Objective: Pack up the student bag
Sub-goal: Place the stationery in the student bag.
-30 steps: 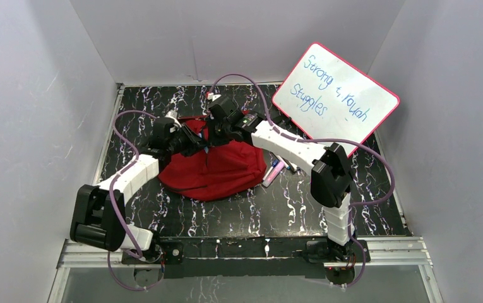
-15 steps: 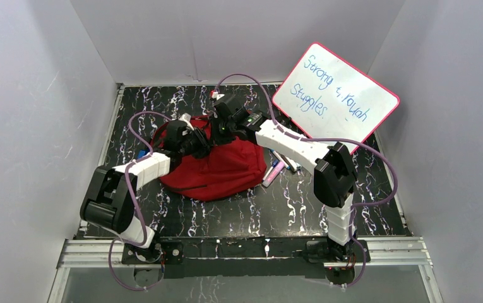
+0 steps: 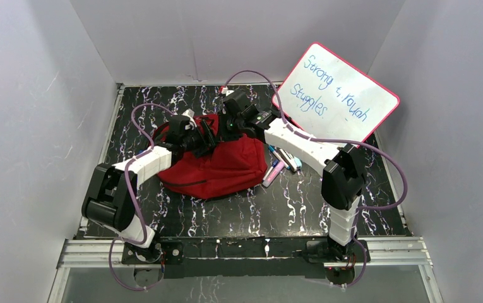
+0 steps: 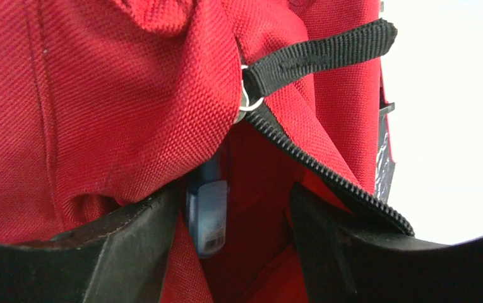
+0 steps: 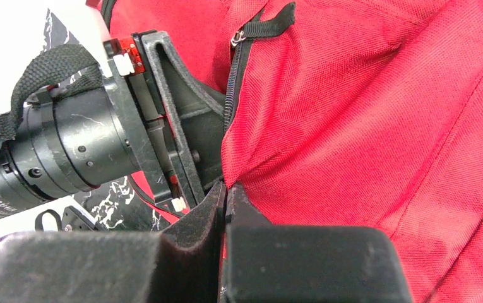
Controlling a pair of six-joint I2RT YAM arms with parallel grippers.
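Note:
The student bag [image 3: 226, 167], a soft red backpack, lies in the middle of the table. My left gripper [image 3: 208, 140] reaches into its unzipped opening. In the left wrist view this gripper [image 4: 233, 202] is open, and a blue item with a barcode label [image 4: 207, 214] lies loose inside the bag beside the left finger. The dark zipper [image 4: 327, 170] runs along the opening, with a black pull strap [image 4: 321, 53] above it. My right gripper [image 5: 226, 189] is shut on the red fabric edge of the bag [image 5: 365, 126] by the zipper, next to the left wrist [image 5: 68, 151].
A pink-framed whiteboard [image 3: 336, 95] with handwriting leans at the back right. Several pens and markers [image 3: 283, 165] lie on the black marbled table just right of the bag. Grey walls close in on the left, back and right.
My left gripper has pushed further into the bag opening and opened, letting go of the blue item. The right arm has shifted slightly right, still pinching the fabric.

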